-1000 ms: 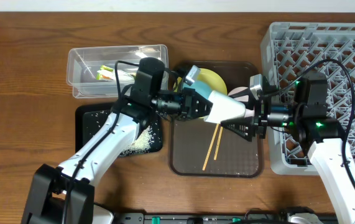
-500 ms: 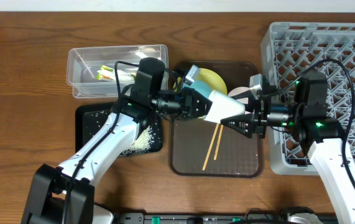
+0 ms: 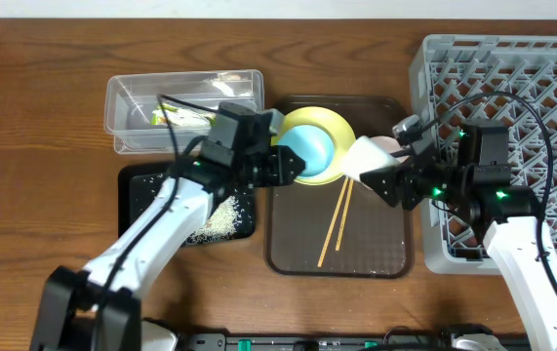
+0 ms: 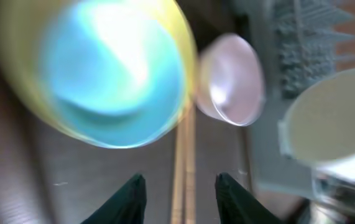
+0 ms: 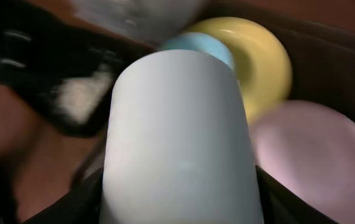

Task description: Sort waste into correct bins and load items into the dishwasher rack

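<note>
Counts recorded: bowls were 2, one light blue bowl [image 3: 307,152] and one pinkish-white bowl [image 4: 230,81]; yellow plate [image 3: 335,125] 1; white cup [image 5: 180,137] 1; chopsticks [image 3: 334,226] 2; bins were 2, a clear tub [image 3: 127,109] and a black tray [image 3: 146,195]; brown tray [image 3: 380,244] 1; grey rack [image 3: 512,68] 1.

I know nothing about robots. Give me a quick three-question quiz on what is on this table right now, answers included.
1. True or false: the light blue bowl sits on the yellow plate.
2. Which gripper holds the white cup? A) left B) right C) neither
3. Fill in: the chopsticks lie on the brown ___.

Key:
1. True.
2. B. The right gripper is shut on the cup, and the left gripper is open and holds nothing.
3. Tray: they lie on the brown tray.
</note>
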Robot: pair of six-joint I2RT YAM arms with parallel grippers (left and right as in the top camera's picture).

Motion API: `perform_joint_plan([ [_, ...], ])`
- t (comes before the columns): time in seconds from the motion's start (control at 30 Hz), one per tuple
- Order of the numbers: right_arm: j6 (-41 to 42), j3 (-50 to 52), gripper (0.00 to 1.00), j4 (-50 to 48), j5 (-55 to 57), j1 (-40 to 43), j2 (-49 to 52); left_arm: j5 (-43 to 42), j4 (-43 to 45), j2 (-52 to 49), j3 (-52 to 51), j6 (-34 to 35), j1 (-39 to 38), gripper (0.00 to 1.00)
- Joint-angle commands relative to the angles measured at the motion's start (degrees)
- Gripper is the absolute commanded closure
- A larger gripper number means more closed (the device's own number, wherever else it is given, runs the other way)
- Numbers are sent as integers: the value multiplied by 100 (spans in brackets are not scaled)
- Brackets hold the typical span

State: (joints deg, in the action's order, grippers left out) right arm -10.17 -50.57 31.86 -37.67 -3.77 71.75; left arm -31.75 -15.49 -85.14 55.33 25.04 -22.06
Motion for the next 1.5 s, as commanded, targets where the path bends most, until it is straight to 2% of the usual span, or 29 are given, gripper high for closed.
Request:
perform_joint_plan([
  [0.0, 636, -649, 66, 490, 1298, 173, -114, 1248, -345, 680, 48, -590, 144, 57],
  [0.07, 686, -997, 72, 907, 1694, 280, -111, 1707, -710, 962, 48, -678, 195, 57],
  [0.13, 776, -1414, 84, 1320, 2157, 431, -111, 2234, -1137, 1235, 48, -732, 238, 56],
  [0.17, 839, -1596, 95, 1491, 2352, 501, -111, 2461, -1314, 1342, 46, -745, 251, 55],
  [0.2, 933, -1757, 99, 1652, 2538, 568, -111, 2680, -1478, 1432, 46, -743, 269, 55],
  [0.33, 1351, -2229, 99, 2299, 3235, 920, -111, 3005, -1840, 1617, 46, -741, 341, 54],
  [0.47, 1851, -2262, 99, 2710, 3873, 1333, -33, 3008, -1867, 1613, 46, -737, 341, 54],
  [0.63, 2081, -2262, 99, 3209, 4481, 1958, 251, 3008, -1858, 1613, 46, -719, 341, 53],
  [0.9, 2085, -2262, 99, 3357, 4446, 2693, 1012, 3005, -1858, 1613, 46, -719, 341, 53],
  [1.27, 2039, -2262, 96, 3359, 4387, 2979, 2120, 3005, -1873, 1591, 42, -719, 341, 52],
  [1.3, 2039, -2262, 93, 3351, 4358, 2977, 2164, 3005, -1875, 1591, 42, -719, 341, 52],
  [1.33, 2041, -2262, 87, 3342, 4341, 2968, 2212, 3005, -1873, 1591, 42, -719, 341, 53],
  [1.37, 2041, -2262, 71, 3335, 4343, 2966, 2247, 3003, -1873, 1591, 42, -719, 341, 52],
  [1.4, 2041, -2262, 44, 3314, 4336, 2968, 2275, 3005, -1873, 1591, 42, -719, 341, 52],
  [1.43, 2041, -2262, 27, 3281, 4334, 2968, 2297, 3005, -1873, 1591, 42, -719, 341, 52],
  [1.47, 2041, -2262, 16, 3263, 4325, 2968, 2306, 3005, -1873, 1591, 42, -719, 341, 52],
])
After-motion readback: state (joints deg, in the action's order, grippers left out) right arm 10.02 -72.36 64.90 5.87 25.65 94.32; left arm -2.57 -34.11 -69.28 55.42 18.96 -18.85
